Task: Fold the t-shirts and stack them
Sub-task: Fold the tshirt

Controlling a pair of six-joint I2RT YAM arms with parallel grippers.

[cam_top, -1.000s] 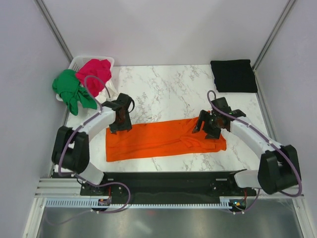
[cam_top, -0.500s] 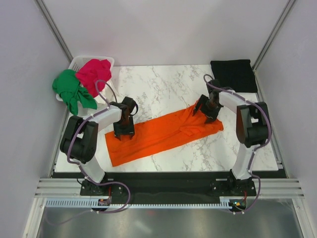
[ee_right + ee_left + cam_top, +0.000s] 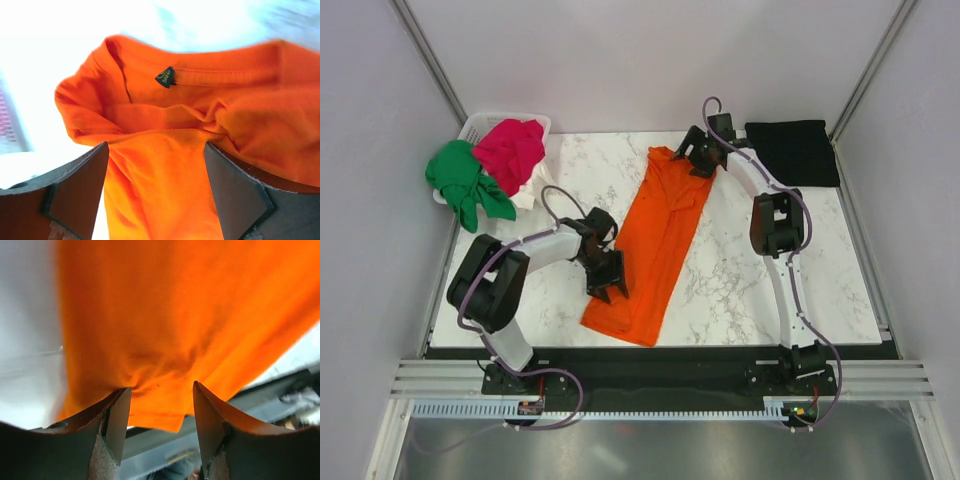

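Note:
The bright orange t-shirt (image 3: 665, 230) lies as a long folded strip, slanting from the table's far middle to its near edge. My left gripper (image 3: 605, 285) is at the strip's near left edge, its jaws part open over the orange cloth (image 3: 165, 330). My right gripper (image 3: 696, 158) is at the far end by the collar, with bunched orange cloth (image 3: 165, 200) filling the gap between its jaws. A black t-shirt (image 3: 792, 152) lies folded at the far right. Green (image 3: 465, 180) and magenta-red (image 3: 510, 150) t-shirts hang over the basket.
The white plastic basket (image 3: 480, 125) stands at the far left corner, with a bit of white cloth (image 3: 535, 185) beside it. The marble table (image 3: 770, 290) ends at a black rail along its near edge. Grey walls close in both sides.
The orange shirt has swung from lying across the table to running front to back. My right gripper moved far and left with its end. My left gripper moved near and right.

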